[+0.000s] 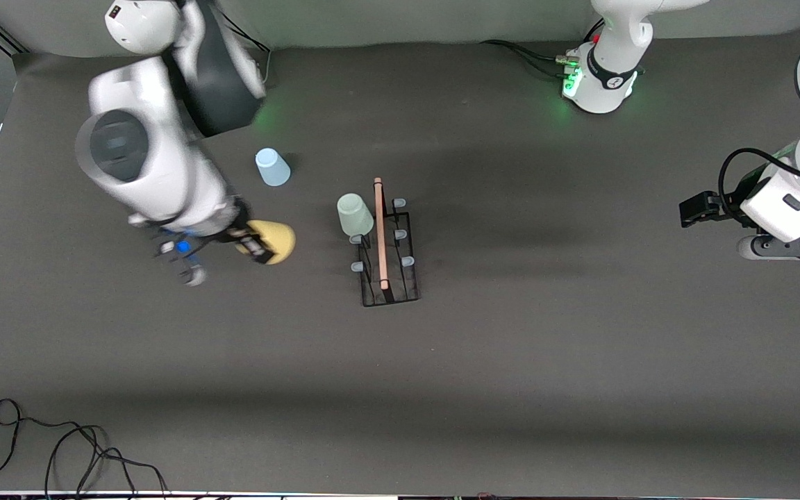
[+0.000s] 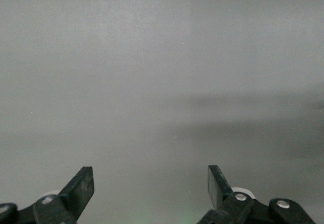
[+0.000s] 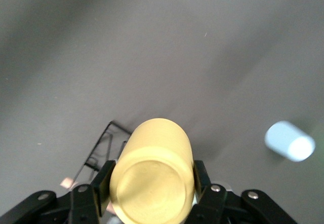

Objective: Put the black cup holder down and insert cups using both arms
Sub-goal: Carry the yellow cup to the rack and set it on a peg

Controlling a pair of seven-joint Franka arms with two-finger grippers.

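Note:
The black cup holder point(image 1: 389, 257) stands mid-table, its wooden rod handle point(image 1: 380, 232) on top. A pale green cup point(image 1: 354, 214) sits upside down on one of its pegs. My right gripper point(image 1: 255, 244) is shut on the yellow cup point(image 1: 275, 241), held upside down in the air over the table toward the right arm's end, beside the holder. In the right wrist view the yellow cup point(image 3: 152, 176) fills the space between the fingers, with the holder point(image 3: 104, 148) partly hidden below it. A light blue cup point(image 1: 272, 167) stands upside down on the table. My left gripper point(image 2: 151, 183) waits open over bare table.
Black cables point(image 1: 60, 451) lie near the table's front edge at the right arm's end. Cables point(image 1: 532, 55) run to the left arm's base point(image 1: 601, 83). The light blue cup point(image 3: 289, 141) also shows in the right wrist view.

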